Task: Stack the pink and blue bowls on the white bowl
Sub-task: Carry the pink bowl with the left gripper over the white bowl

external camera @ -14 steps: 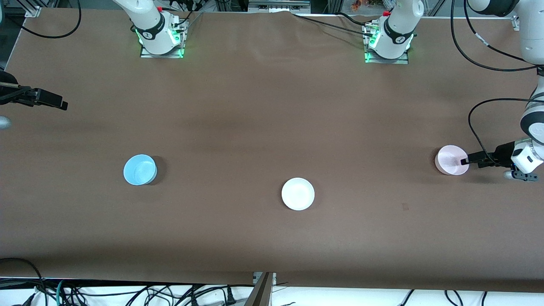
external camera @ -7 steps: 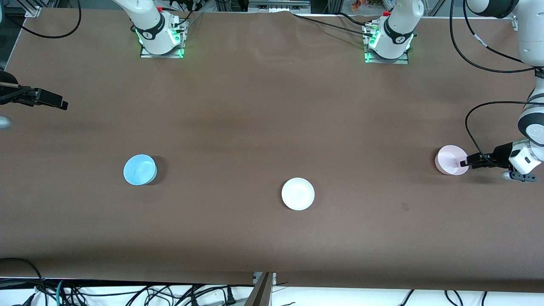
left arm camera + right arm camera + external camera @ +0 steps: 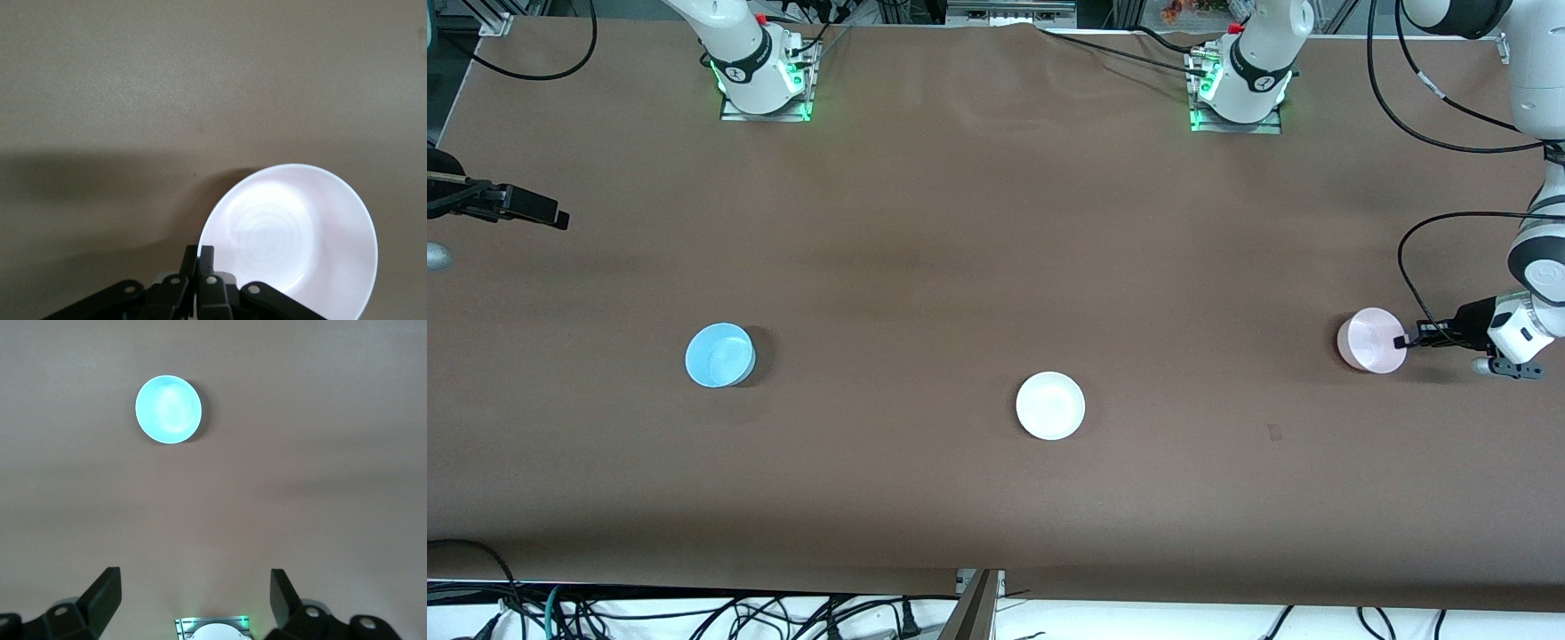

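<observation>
Jaws of the left gripper (image 3: 1403, 341) are pinched together on the rim of the pink bowl (image 3: 1369, 339), which sits on the tabletop (image 3: 996, 249) at the left arm's end; the right gripper (image 3: 560, 219) waits with jaws spread wide, empty, over its own end; the blue bowl (image 3: 719, 355) stands toward that end; the white bowl (image 3: 1050, 405) lies between them, nearer the front camera.

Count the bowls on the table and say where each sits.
3. The blue bowl toward the right arm's end, the white bowl mid-table, nearest the front camera, the pink bowl toward the left arm's end.
</observation>
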Robot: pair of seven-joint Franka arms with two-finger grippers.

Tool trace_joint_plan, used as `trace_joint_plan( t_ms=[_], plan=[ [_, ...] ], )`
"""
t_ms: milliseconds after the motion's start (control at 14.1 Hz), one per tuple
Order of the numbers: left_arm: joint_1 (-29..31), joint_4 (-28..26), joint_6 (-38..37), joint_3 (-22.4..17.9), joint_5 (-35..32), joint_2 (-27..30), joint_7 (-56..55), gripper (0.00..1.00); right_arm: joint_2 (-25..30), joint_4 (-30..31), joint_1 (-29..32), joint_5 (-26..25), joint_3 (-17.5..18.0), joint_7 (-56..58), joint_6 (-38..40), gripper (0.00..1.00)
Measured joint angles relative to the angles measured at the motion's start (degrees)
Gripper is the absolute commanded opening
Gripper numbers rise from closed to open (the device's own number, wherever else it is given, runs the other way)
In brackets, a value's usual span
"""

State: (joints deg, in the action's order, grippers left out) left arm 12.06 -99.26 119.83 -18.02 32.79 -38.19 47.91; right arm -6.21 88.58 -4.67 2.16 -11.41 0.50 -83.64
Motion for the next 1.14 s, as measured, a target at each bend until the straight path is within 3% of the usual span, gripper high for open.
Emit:
trace_joint_plan(
  t_ms=[284, 497, 1135],
  plan=[
    [-1.05, 1.59, -1.11, 0.41, 0.09, 1.1, -1.23, 0.0, 0.0, 0.0, 0.0, 0.0, 0.0, 0.0, 0.03, 0.99],
    [-4.97, 2.98, -1.87, 2.21, 0.1, 3.19, -6.25, 0.0, 0.0, 0.0, 0.0, 0.0, 0.0, 0.0, 0.06, 0.99],
    [-16.1, 8.94, -0.81, 12.56, 0.09, 4.05, -29.49, 0.0, 0.0, 0.0, 0.0, 0.0, 0.0, 0.0, 0.1, 0.99]
  ],
)
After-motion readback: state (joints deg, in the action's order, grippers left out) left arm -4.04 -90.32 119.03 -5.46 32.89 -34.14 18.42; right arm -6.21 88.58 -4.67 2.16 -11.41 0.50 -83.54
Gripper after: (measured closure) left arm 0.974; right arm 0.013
